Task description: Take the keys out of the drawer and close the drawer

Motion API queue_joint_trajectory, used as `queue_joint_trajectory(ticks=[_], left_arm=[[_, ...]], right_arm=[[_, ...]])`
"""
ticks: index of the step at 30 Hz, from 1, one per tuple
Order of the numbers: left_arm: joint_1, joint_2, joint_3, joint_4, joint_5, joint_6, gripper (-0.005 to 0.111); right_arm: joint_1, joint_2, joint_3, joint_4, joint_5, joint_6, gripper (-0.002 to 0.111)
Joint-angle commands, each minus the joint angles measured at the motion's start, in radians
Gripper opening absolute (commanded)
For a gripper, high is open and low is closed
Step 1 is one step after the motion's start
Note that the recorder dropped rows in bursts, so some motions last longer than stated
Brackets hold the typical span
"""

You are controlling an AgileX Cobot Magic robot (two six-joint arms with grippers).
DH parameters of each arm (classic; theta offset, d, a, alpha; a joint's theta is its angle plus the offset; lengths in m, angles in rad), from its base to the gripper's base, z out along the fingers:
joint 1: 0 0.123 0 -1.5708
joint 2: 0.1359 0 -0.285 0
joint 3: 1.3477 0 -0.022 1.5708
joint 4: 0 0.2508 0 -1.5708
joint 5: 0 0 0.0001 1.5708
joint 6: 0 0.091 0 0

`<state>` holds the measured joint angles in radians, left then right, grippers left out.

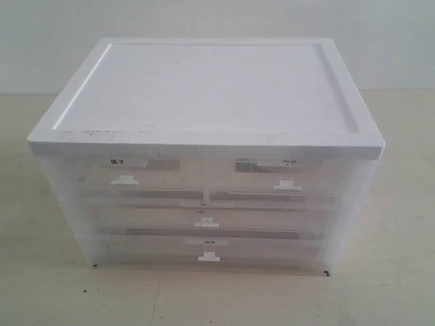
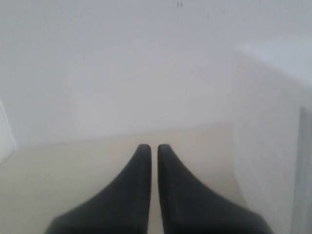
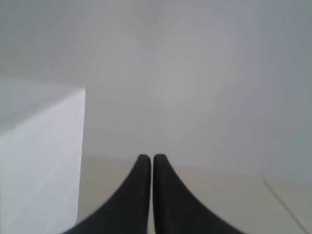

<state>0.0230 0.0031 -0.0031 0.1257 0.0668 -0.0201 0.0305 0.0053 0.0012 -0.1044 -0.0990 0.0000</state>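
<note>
Fingertips (image 2: 143, 155) of my left gripper (image 2: 152, 147) are drawn nearly together with only a thin slit between them, and they hold nothing. My right gripper (image 3: 151, 158) is pinched up the same way, also bare. Both point level over the pale table (image 2: 58, 180) towards the wall (image 3: 195, 73), one on each side of the white-topped cabinet (image 1: 204, 88), and neither touches it. The drawer (image 1: 136, 219), the full-width unlabelled one with the small tab handle (image 1: 206, 223), sits flush in the cabinet's front. I cannot make out the keys through its cloudy plastic
</note>
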Motion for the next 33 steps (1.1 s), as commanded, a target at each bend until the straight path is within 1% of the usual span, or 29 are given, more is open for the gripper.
queue_joint_trajectory(ticks=[1, 2, 5, 7, 9, 11, 12, 15, 17, 18, 20, 21, 22, 23, 25, 29, 33], left_arm=[[0.004, -0.003, 0.003, -0.048, -0.263, -0.098, 0.005], [0.004, -0.003, 0.003, -0.048, -0.336, -0.155, 0.005], [0.004, -0.003, 0.003, -0.048, -0.431, -0.356, 0.005], [0.004, -0.003, 0.003, -0.048, -0.468, -0.49, 0.005], [0.004, -0.003, 0.003, -0.037, -0.465, -0.632, 0.005], [0.004, -0.003, 0.003, 0.036, -0.46, -0.796, 0.005], [0.004, -0.003, 0.003, 0.105, -0.47, -0.871, 0.005], [0.004, -0.003, 0.002, 0.39, -0.524, -1.107, 0.005], [0.004, 0.001, -0.038, 0.598, -0.562, -1.286, 0.005], [0.004, 0.028, -0.071, 0.737, -0.583, -1.4, 0.005], [0.004, 0.077, -0.122, 0.919, -0.63, -1.505, 0.005], [0.004, 0.12, -0.149, 0.994, -0.657, -1.545, 0.005], [0.004, 0.152, -0.173, 1.049, -0.673, -1.558, 0.005], [0.004, 0.194, -0.192, 1.077, -0.691, -1.56, 0.005], [0.004, 0.281, -0.215, 1.087, -0.712, -1.542, 0.005], [0.004, 0.44, -0.231, 1.083, -0.778, -1.344, 0.005], [0.004, 0.601, -0.231, 1.093, -0.883, -1.252, 0.005]], right_arm=[[-0.002, -0.005, -0.001, 0.005, -0.299, 0.077, 0.0], [-0.002, -0.005, -0.001, 0.013, -0.369, 0.109, 0.0], [-0.002, -0.005, -0.001, 0.013, -0.515, 0.332, 0.0], [-0.002, -0.005, -0.001, 0.013, -0.542, 0.472, 0.0], [-0.002, -0.005, -0.001, 0.006, -0.537, 0.511, 0.0], [-0.002, -0.005, -0.024, -0.03, -0.477, 0.566, 0.0], [-0.002, -0.005, -0.044, -0.058, -0.419, 0.599, 0.0], [0.0, 0.003, -0.143, -0.184, -0.264, 0.713, 0.0], [0.002, 0.059, -0.212, -0.316, -0.2, 0.818, 0.0], [0.002, 0.094, -0.24, -0.414, -0.196, 0.898, 0.0], [0.002, 0.169, -0.285, -0.629, -0.221, 1.096, 0.0], [0.002, 0.216, -0.305, -0.766, -0.26, 1.22, 0.0], [0.002, 0.27, -0.326, -0.891, -0.31, 1.334, 0.0], [0.002, 0.315, -0.343, -1.001, -0.366, 1.409, 0.0], [0.002, 0.437, -0.388, -1.142, -0.467, 1.505, 0.0], [0.002, 0.669, -0.453, -1.158, -0.549, 1.475, 0.0], [0.002, 0.889, -0.508, -1.127, -0.605, 1.403, 0.0]])
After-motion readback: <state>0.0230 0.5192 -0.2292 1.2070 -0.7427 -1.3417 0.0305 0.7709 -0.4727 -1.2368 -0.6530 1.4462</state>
